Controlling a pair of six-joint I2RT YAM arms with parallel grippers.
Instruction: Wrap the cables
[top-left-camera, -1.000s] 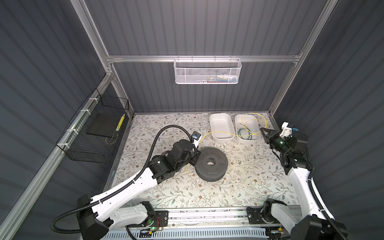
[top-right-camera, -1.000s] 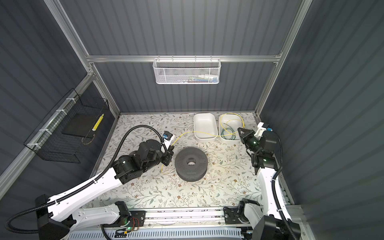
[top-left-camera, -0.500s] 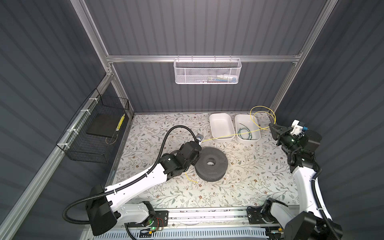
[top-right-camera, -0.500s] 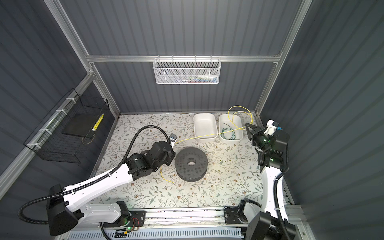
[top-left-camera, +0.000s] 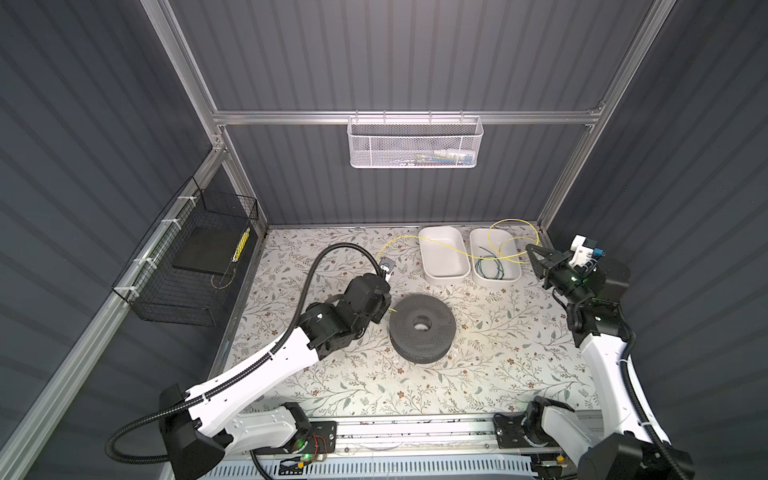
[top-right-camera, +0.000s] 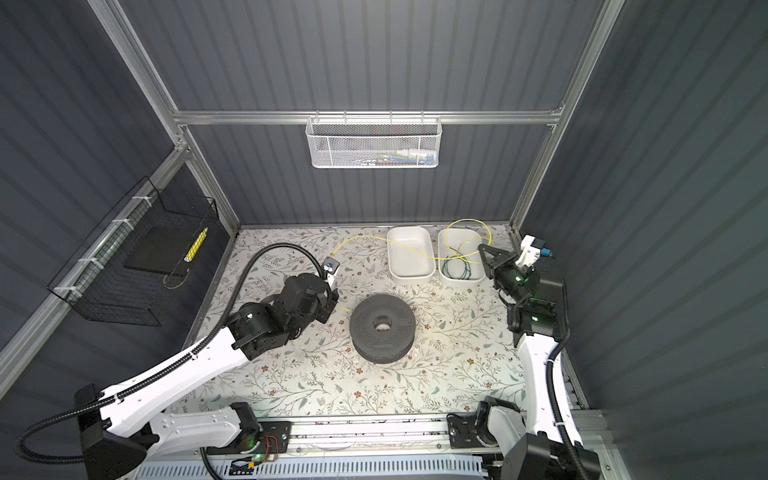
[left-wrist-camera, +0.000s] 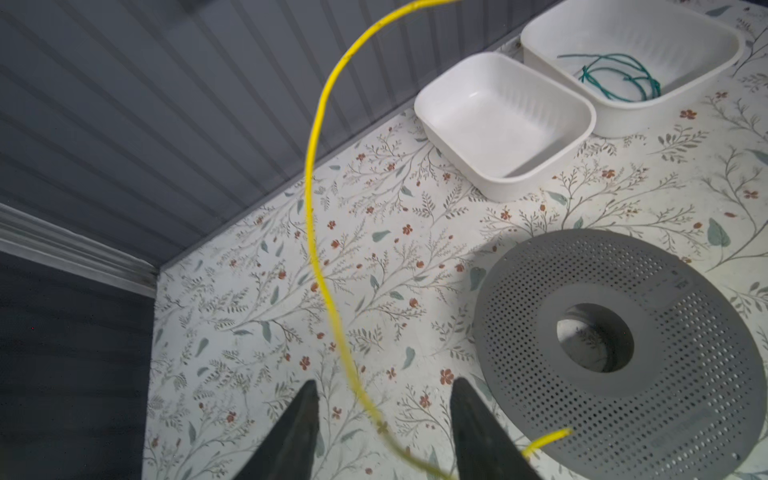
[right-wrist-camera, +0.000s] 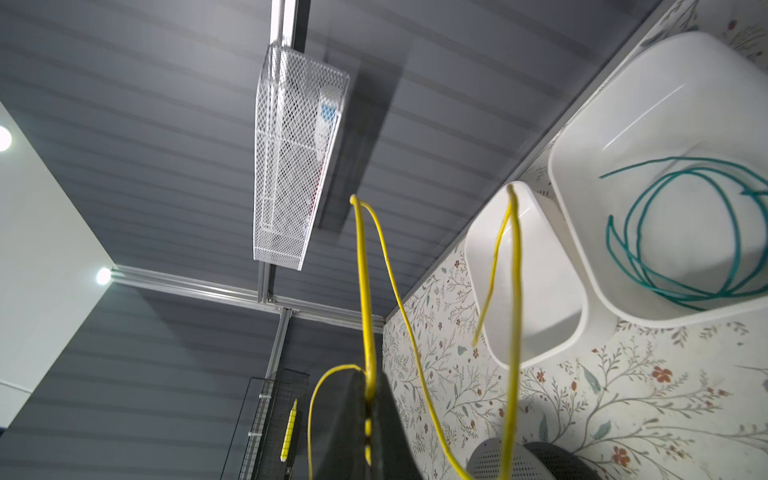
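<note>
The floral-patterned table (top-left-camera: 498, 353) carries, near its middle, a dark grey perforated plastic spool (top-left-camera: 405, 334) lying flat. Against the back wall stand two white plastic trays side by side: an empty one (top-left-camera: 446, 276) and one (top-left-camera: 496, 280) holding a coil of thin green wire (top-left-camera: 488, 268). My right gripper (right-wrist-camera: 368, 376), at the table's right edge near the green-wire tray, is pressed together on the thin bright yellow insulated wire (left-wrist-camera: 309, 199). This wire springs in a loop above that tray, crosses over the empty tray and arcs down towards the spool's left side. My left gripper (left-wrist-camera: 382, 384), held high to the left of the spool, stands with its jaws spread. The yellow wire runs loose between them, and its free end (left-wrist-camera: 555, 435) points at the spool's rim. No turn of wire is visible on the spool, so I judge the step in hand to be the coiling of the wire into loops at my right gripper. The next move calls for my left jaws to close on the wire near its free end and bring it over to my right gripper to add to the coil. Meanwhile my right gripper should hold the coil firmly enough that the springy loops do not jump off.
</note>
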